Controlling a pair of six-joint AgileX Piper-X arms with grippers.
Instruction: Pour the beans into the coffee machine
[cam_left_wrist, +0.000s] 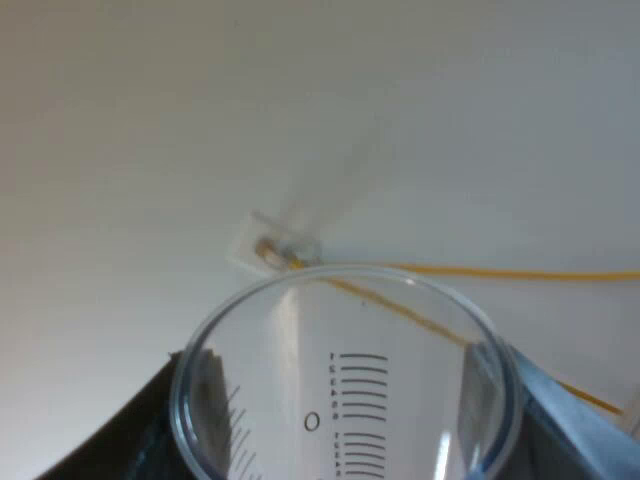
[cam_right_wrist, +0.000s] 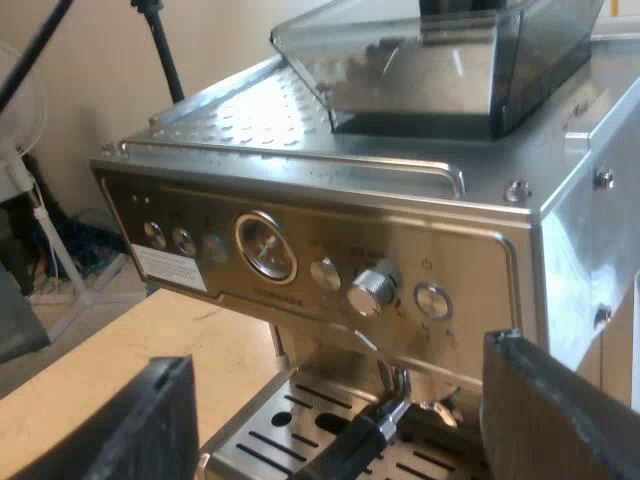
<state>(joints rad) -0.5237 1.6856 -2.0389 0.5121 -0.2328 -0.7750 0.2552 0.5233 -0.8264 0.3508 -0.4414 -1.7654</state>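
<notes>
1. Background: the left wrist view faces a pale, plain surface (cam_left_wrist: 150, 120) with a small white fitting (cam_left_wrist: 265, 247) and a thin yellow cord (cam_left_wrist: 500, 272) on it. The right wrist view takes in a beige wall (cam_right_wrist: 90, 80), a white fan (cam_right_wrist: 18, 95) and a light wooden counter (cam_right_wrist: 120, 345).
2. Left gripper (cam_left_wrist: 345, 430): the fingers (cam_left_wrist: 120, 435) are closed against opposite sides of a clear plastic measuring glass (cam_left_wrist: 340, 385) with printed black scale marks. The round rim of the glass points toward the pale surface. Its contents cannot be made out.
3. Right gripper (cam_right_wrist: 350, 415): the two black fingers (cam_right_wrist: 150, 425) stand wide apart and hold nothing. They are at the machine's front, with the counter below.
4. The right wrist view supplies the target. A brushed-steel espresso machine (cam_right_wrist: 450, 235) stands on the counter, with a round gauge, knobs and buttons on its face.
5. A smoked transparent bean hopper (cam_right_wrist: 440, 60) sits on the machine's top.
6. A metal holder with a dark handle (cam_right_wrist: 350, 440) is locked in at the machine's front, above the slotted steel drip tray (cam_right_wrist: 290, 405).
</notes>
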